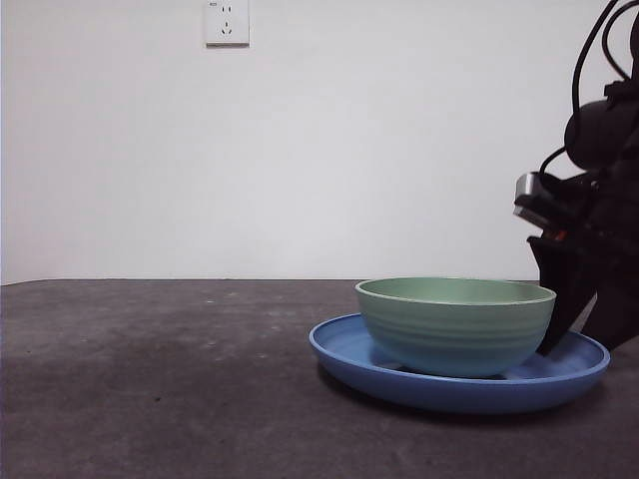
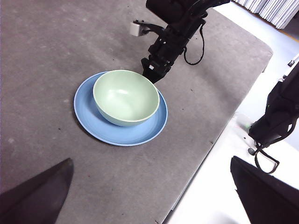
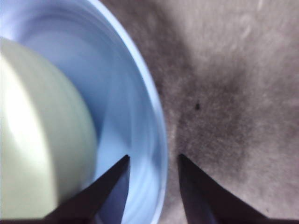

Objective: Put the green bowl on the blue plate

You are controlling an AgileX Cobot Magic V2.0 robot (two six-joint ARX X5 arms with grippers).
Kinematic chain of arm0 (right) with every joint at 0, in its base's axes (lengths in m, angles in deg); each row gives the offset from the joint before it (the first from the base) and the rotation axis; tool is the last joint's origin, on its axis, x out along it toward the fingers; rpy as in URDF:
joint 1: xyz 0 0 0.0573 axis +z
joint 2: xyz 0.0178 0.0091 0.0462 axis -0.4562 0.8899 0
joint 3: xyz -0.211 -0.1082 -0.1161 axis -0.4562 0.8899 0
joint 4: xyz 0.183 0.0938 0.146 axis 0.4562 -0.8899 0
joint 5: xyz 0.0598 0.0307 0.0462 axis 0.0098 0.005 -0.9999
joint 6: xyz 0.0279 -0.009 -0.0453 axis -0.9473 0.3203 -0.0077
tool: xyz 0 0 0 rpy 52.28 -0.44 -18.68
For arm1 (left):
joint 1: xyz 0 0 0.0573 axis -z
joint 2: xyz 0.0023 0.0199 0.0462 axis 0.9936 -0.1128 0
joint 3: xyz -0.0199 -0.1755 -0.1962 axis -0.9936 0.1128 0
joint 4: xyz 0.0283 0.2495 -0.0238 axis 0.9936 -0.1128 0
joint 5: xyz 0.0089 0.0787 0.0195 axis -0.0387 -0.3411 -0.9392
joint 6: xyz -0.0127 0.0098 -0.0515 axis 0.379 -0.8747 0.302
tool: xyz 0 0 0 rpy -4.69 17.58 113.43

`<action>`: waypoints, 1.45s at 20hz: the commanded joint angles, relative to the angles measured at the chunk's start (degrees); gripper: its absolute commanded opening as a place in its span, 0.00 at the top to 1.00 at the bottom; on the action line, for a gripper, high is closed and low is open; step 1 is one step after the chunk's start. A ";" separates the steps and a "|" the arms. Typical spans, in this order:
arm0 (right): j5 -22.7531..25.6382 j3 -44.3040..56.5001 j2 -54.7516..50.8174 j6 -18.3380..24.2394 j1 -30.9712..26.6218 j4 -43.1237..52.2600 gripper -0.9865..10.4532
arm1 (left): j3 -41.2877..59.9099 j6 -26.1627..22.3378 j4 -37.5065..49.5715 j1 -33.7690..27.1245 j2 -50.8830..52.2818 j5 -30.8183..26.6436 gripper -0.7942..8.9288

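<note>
The green bowl [image 1: 455,324] sat upright on the blue plate [image 1: 344,351], resting inside the plate's raised rim and a little toward one side of it rather than dead centre. In the left wrist view the bowl [image 2: 126,97] showed its pale, empty inside, with the plate [image 2: 88,116] ringing it except at the upper right. The plate stood on the dark grey bench [image 1: 150,379], to the right of the middle in the front view, fairly near the camera.

The right gripper [image 3: 153,163] was low at the plate's edge. Its two black jaws stood a small way apart and held nothing; the plate's blue rim [image 3: 159,140] ran through the gap between them, one jaw over the plate's inner surface and the other over the bench [image 3: 233,93]. The bowl [image 3: 37,140] filled the side of that view, close beside the jaws but not between them. In the front view this gripper [image 1: 564,319] came in dark from the right edge, its tip just behind the bowl. The left wrist view showed it [image 2: 152,73] just beside the bowl's far rim.

The left gripper [image 2: 149,196] hung well above the bench and well away from the plate, its jaws spread wide and empty.

A white wall socket [image 1: 227,22] was fixed high on the far wall [image 1: 349,150].
</note>
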 commanded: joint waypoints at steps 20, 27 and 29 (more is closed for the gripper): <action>-8.74 -12.13 1.86 -3.93 5.64 -4.00 0.91 | -0.72 1.05 0.57 0.24 -0.24 0.39 0.14; -8.74 -12.13 2.03 -10.60 13.49 3.72 0.91 | -0.72 1.03 0.57 0.24 -0.24 0.39 0.14; -8.72 -12.13 2.40 -12.09 14.78 4.90 0.91 | -0.72 1.03 0.57 0.24 -0.24 0.42 0.14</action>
